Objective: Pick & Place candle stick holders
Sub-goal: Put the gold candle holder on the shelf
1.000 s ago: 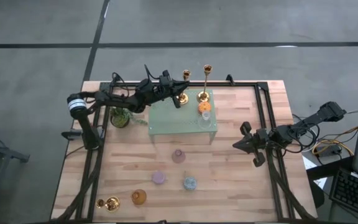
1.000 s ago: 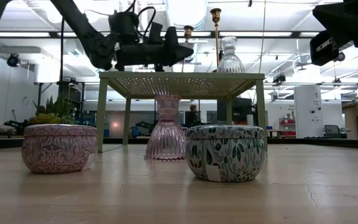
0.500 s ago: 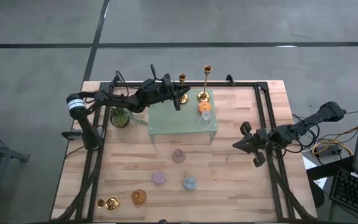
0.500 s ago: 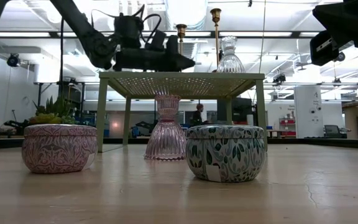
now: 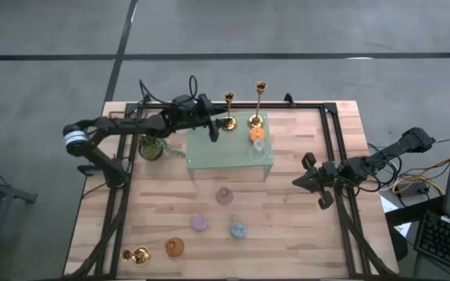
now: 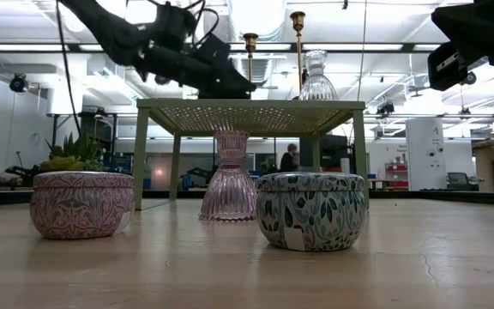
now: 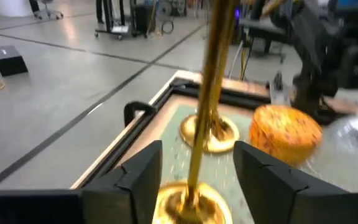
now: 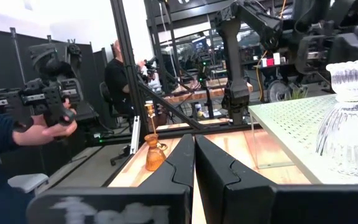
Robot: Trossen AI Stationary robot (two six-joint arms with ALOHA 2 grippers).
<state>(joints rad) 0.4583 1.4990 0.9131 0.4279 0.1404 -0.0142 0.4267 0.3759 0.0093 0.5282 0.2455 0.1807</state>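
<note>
The left gripper (image 5: 216,129) hangs over the back-left part of the pale green perforated raised mat (image 5: 229,148), its fingers (image 7: 143,171) parted w/ the stem of the shorter shiny gold candlestick (image 5: 229,113) standing between them but not clamped; in the left wrist view the fingers sit apart either side of the stem and its round base rests on the mat. The taller gold candlestick (image 5: 258,105) stands upright just beside it on the mat's back edge, w/ a squat orange glass holder (image 5: 257,134) and a clear glass holder (image 5: 259,145) near it toward the mat's right side. Low view shows both gold stems and the clear holder (image 6: 316,79) up on the mat's top. On the wooden table (image 5: 303,226) in front of the mat: a pink glass holder (image 5: 224,195), then a purple round holder (image 5: 199,223) and a blue patterned round holder (image 5: 238,229), well apart from the mat. At the front-left corner stand a third gold candlestick (image 5: 137,255), upright, and an amber glass holder (image 5: 175,247) beside it. A small green potted plant (image 5: 151,147) sits left of the mat. The right gripper (image 5: 312,183) waits at the table's right side, fingers pressed together, holding nothing. A person's hand w/ a device shows in the room beyond, right wrist view.
</note>
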